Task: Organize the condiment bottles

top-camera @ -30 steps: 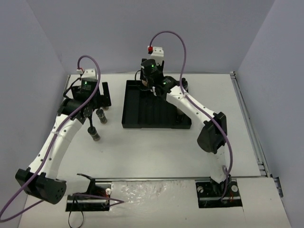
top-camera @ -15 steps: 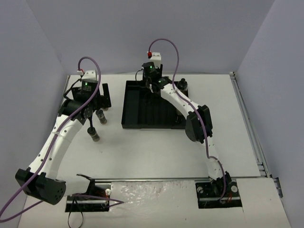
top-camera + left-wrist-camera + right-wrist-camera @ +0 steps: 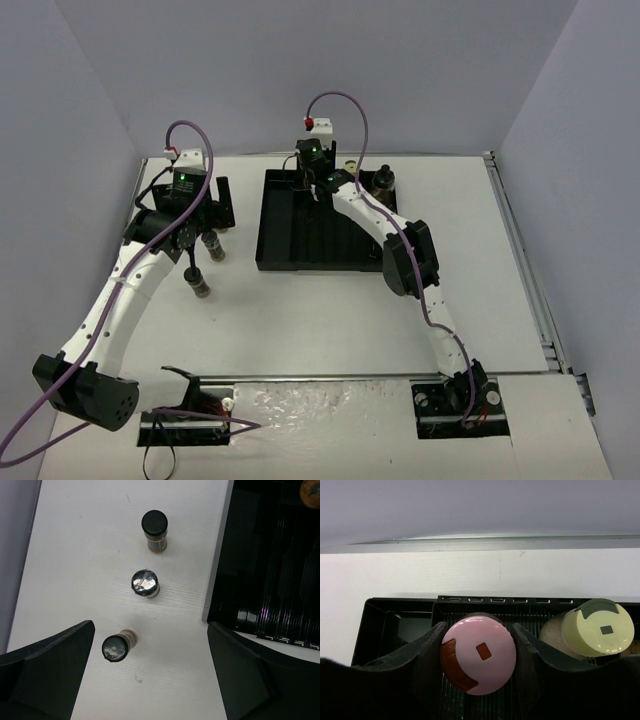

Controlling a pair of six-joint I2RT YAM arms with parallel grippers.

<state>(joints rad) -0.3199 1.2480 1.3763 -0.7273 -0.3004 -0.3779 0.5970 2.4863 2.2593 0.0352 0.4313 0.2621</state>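
Three black-capped bottles (image 3: pixel 145 583) on tabletop (image 3: pixel 75 555), left hand (image 3: pixel 150 652) spread above | right hand (image 3: pixel 477 652) pinching pink-capped bottle (image 3: pixel 479 661) over tray (image 3: pixel 400 601) | risk: tilted release knocks yellow-capped bottle (image 3: pixel 597 627).

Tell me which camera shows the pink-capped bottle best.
Right wrist: the pink-capped bottle sits large and central, cap detail clear. Top external hides it beneath the right arm; left wrist misses it entirely.
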